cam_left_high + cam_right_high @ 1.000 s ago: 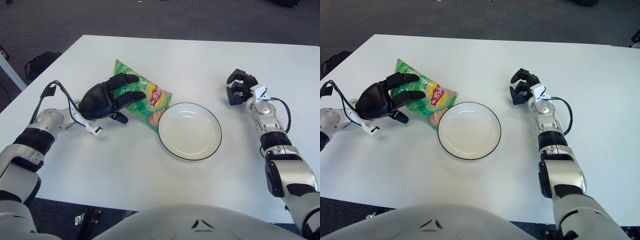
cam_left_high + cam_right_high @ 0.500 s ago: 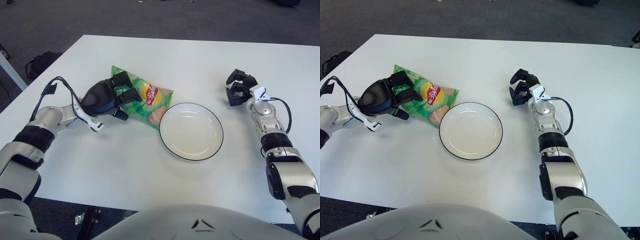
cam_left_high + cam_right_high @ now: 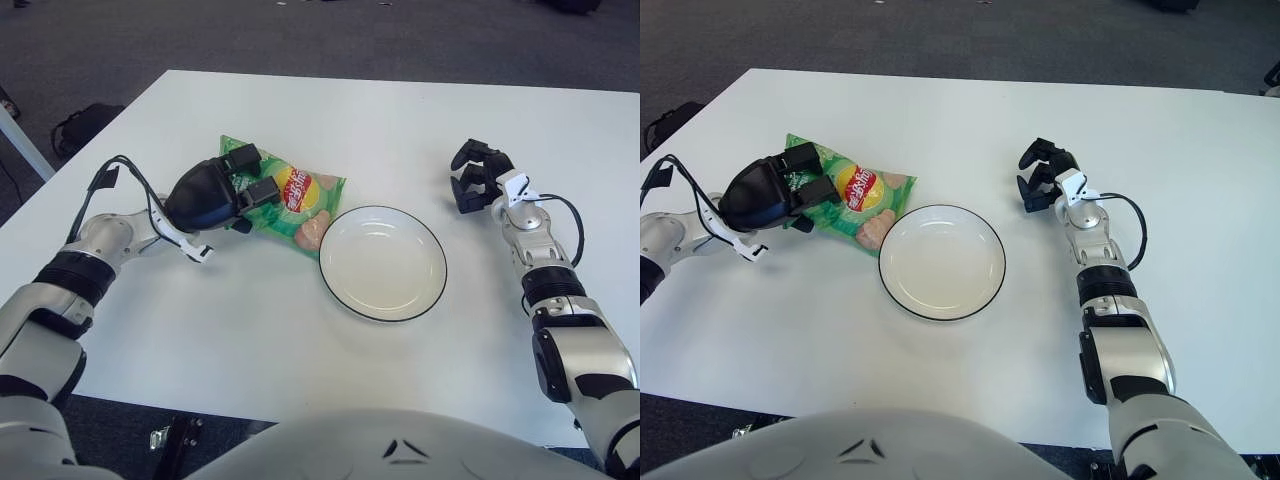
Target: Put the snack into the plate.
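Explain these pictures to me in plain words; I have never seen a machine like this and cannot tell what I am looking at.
You are looking through the two eyes of a camera on a humanoid robot's head, aimed down at a white table. The two pictures show one scene from spots slightly apart. The grey and black limbs along the sides are the robot's own arms, each ending in a three-fingered hand.

On the table lies a green snack bag, and beside it, on its right, a white plate with a dark rim and nothing in it.

The left hand has its fingers closed on the left end of the bag. The right hand shows to the right of the plate with its fingers curled, holding nothing.
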You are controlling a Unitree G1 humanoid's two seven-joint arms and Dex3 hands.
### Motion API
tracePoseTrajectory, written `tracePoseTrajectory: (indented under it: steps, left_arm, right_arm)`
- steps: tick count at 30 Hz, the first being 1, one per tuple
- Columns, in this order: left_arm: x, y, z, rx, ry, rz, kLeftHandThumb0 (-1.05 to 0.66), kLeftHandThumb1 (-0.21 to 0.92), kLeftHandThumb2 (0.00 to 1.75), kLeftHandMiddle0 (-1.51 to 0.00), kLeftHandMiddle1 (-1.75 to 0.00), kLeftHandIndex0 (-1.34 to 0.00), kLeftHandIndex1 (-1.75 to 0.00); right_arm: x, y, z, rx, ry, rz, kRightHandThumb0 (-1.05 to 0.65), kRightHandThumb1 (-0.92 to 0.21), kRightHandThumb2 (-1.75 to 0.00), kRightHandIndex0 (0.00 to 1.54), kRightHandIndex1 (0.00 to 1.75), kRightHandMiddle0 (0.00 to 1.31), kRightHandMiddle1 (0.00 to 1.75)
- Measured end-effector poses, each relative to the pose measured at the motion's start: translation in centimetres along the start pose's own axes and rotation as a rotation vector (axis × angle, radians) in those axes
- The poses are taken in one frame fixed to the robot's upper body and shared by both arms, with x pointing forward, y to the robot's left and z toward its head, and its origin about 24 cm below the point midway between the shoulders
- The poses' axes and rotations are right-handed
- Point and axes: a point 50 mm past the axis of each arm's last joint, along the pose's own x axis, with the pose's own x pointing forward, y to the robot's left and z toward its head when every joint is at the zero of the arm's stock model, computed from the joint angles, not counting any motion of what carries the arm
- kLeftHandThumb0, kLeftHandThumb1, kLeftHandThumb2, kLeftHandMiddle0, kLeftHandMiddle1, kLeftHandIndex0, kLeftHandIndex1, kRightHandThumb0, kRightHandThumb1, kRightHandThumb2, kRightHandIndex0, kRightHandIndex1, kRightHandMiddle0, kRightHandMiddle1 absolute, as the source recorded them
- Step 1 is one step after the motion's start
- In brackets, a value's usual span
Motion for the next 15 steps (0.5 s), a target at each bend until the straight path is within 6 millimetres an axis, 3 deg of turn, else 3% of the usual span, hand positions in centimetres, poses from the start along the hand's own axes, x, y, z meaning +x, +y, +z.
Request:
tracePoseTrajectory:
  steps: [15]
  left_arm:
    - [-0.02, -0.11, 0.01, 0.014, -0.002, 0.017, 0.0, 0.14, 1.51, -0.77, -1.69, -0.5, -1.75]
  right_arm:
    - [-0.12, 0.12, 0.07, -0.032, -0.007, 0.004, -0.01, -0.04, -1.64, 0.82, 1.75, 0.6, 1.73]
